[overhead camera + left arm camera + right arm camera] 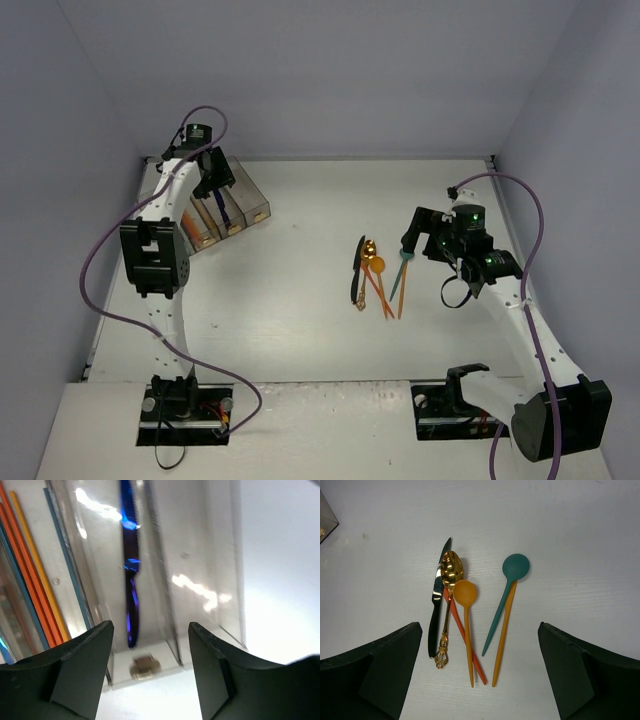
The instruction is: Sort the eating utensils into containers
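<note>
Utensils (375,280) lie clustered right of centre on the white table (300,320), pale walls (300,80) around. Upper left, the clear bins (228,205) hold a dark blue knife (131,580) and orange and teal handles (35,580). Both the left gripper (150,627) and the right gripper (480,627) gape, empty.

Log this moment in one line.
left claw: open, over bin tray | right claw: open, above utensil pile | blue knife: in bin tray
</note>
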Robot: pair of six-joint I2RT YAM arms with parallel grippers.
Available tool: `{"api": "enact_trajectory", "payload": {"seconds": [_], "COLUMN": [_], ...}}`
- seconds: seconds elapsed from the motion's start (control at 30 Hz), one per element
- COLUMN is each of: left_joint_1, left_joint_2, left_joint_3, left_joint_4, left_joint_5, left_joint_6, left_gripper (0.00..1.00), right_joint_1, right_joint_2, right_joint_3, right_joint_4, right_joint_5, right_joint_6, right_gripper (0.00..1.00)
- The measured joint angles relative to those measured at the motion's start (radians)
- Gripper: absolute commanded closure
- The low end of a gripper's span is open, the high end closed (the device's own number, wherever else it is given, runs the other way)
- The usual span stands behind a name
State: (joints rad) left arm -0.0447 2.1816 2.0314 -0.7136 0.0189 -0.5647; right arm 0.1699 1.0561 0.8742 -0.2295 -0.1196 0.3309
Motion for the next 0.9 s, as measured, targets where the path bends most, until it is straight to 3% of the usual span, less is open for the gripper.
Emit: {"api": "enact_trajectory", "payload": {"seconds": [0.13,0.27,0.4,0.53,0.9], "left_joint_1": [-0.091,-0.292,-0.544,-0.721,-0.823], "left_joint_2": [-0.138,-0.243,-0.246,-0.18,0.028], "left_joint_3": [-0.049,-0.104,-0.153,-0.175,-0.173], "left_joint_4": [0.008,0.024,0.039,0.033,0.024], "left_joint_5": [-0.009,-0.024,-0.051,-0.057,-0.076], "left_joint_6": [0.05,0.096,0.118,0.115,0.074], "left_gripper": [0.42,0.42,0.42,0.42,0.52], "right_joint_1": [0.0,0.0,0.0,0.0,0.0], "right_joint_2": [0.0,0.0,0.0,0.0,-0.043], "right_joint_3": [0.0,0.0,0.0,0.0,-0.004], "right_joint_4": [0.0,0.0,0.0,0.0,-0.001], "right_joint_5": [0.001,0.001,0.007,0.012,0.027], "right_joint_6": [0.0,-0.001,-0.003,-0.003,-0.003], "right_gripper": [0.0,0.0,0.0,0.0,0.0]}}
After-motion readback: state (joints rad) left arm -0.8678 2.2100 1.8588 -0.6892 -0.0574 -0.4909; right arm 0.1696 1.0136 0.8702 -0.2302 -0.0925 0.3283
